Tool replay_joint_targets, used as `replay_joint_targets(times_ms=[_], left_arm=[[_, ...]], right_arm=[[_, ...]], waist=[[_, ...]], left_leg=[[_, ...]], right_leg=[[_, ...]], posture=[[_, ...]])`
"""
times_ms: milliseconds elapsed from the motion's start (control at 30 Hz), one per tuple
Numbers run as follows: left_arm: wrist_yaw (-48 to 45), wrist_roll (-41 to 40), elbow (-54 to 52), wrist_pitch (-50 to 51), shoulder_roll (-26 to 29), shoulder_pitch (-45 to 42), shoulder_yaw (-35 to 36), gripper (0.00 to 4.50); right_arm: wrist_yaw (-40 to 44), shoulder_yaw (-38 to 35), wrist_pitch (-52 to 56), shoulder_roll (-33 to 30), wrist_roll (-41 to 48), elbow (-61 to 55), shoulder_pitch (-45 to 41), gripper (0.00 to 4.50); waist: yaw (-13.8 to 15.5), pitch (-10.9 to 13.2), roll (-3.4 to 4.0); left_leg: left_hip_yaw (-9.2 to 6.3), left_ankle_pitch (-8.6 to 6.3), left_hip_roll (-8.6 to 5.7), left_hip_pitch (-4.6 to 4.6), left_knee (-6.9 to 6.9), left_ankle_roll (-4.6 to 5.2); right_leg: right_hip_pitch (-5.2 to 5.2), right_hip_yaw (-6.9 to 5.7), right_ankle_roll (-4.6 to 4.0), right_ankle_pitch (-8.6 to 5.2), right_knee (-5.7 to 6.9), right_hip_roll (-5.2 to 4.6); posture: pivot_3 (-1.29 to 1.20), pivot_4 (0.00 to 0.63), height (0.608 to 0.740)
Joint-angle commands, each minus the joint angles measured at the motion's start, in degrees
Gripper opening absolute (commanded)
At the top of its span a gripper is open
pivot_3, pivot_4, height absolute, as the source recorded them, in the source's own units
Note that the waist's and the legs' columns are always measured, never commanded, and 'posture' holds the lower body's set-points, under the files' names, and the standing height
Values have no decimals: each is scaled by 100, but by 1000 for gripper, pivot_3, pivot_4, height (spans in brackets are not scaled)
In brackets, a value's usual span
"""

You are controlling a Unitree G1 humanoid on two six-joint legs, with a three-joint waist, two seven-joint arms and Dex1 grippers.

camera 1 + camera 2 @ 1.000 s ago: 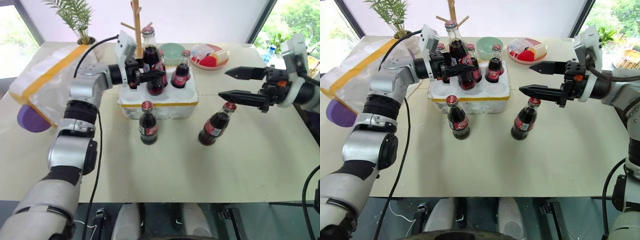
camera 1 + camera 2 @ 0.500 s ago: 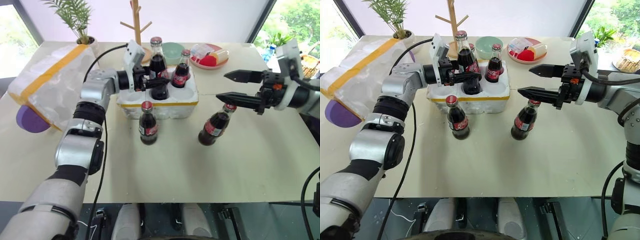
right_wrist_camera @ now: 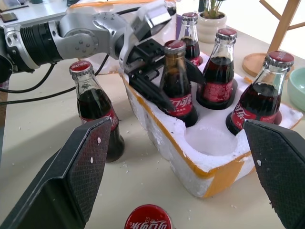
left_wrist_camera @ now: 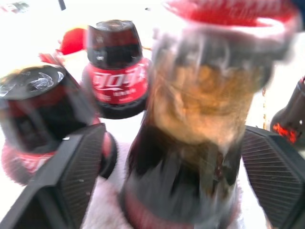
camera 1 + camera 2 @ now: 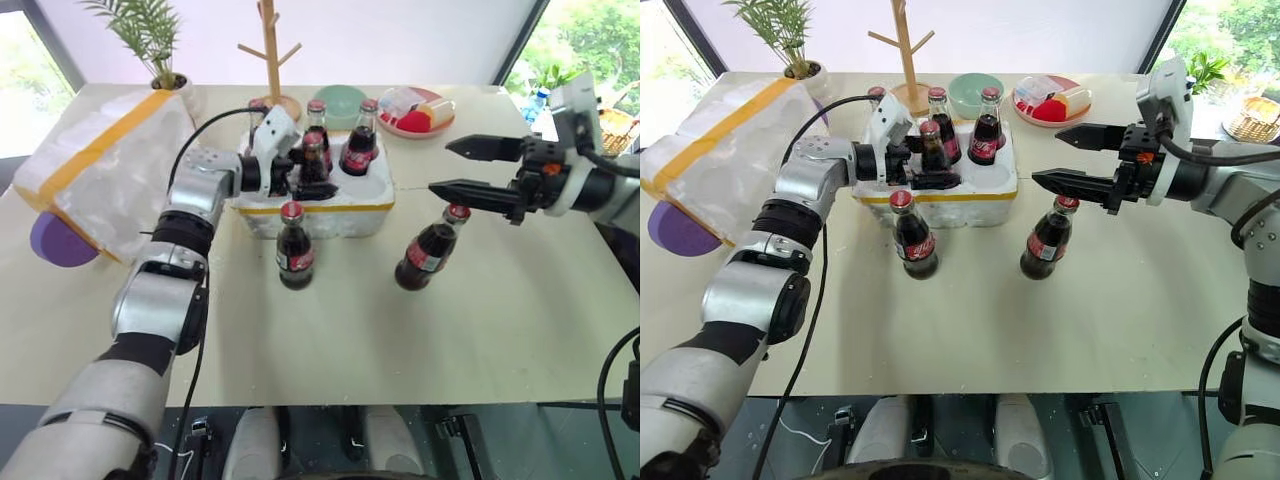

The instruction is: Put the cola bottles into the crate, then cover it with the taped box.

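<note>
1. The left gripper (image 3: 164, 76) stood at the crate (image 5: 318, 210), its black fingers parted on either side of a cola bottle (image 3: 177, 81) that sat in a front well; from the right wrist view the jaws looked loosened from the glass, which I took as the letting-go after seating it
2. 4 bottles stood in the crate, 3 along the far row and this 1 in front, so 2 front wells were left, and 1 of them (image 3: 207, 138) gaped plainly at the near corner
3. 2 cola bottles waited on the table before the crate: 1 upright (image 5: 295, 246) just beside its front wall, the other (image 5: 430, 247) off to the right and upright too
4. The right gripper (image 5: 450, 168) hung with its jaws wide apart and nothing in them, just above that right-hand bottle's cap, placed, I judged, to take it
5. The taped box (image 5: 100, 165) lay well apart at the table's left, out of the way until the wells were full
</note>
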Motion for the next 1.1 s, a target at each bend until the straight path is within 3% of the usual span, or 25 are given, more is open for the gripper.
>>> replay_joint_targets(times_ms=[33,200,300,400,467,667,1100], left_arm=[[-486,-804,-1266,922,685,26,635,4473],[-1276,-1414,-2981,2027,2027,873,819,4473],[-1871,-1646,-3842,2333,2910,1849,806,4473],[-2082,-1944,-4667,2568,3354,2665,866,4473],[-1996,-2090,-5187,2654,3392,3078,894,4473],[-1254,-1979,-5784,2475,2823,3470,546,4473],[-570,-1275,-4961,1802,1852,2998,-362,4473]], right_arm=[[31,-90,-10,-61,26,6,-165,4500],[130,-62,14,-132,18,73,-177,4500],[220,1,-24,-163,-46,219,-275,4500],[312,97,-73,-175,-119,387,-417,4500],[390,190,-96,-161,-168,482,-533,4500],[705,360,-69,-191,-205,535,-690,4500],[1126,302,74,-371,-92,252,-627,4500]], waist=[[-59,1,0],[-136,-3,9],[-127,-3,10],[-72,-1,8],[-44,-1,9],[51,-1,9],[31,-1,10]], left_leg=[[-2,0,2,0,-1,0],[-11,0,6,9,-5,-1],[-5,0,8,22,-8,-1],[-1,0,9,27,-5,-1],[-2,0,9,25,-4,-1],[3,-3,-6,25,-2,3],[4,-4,0,27,-2,5]], right_leg=[[-1,0,0,0,0,1],[-1,7,-1,-1,4,2],[7,12,-1,-1,6,1],[10,17,-2,-1,7,-3],[13,13,-4,-3,6,-14],[17,16,-4,-3,2,-25],[15,18,0,-1,3,-2]], posture=[[0,150,740],[0,150,740],[0,150,740],[0,150,740],[0,150,740],[0,150,740],[0,150,740]])
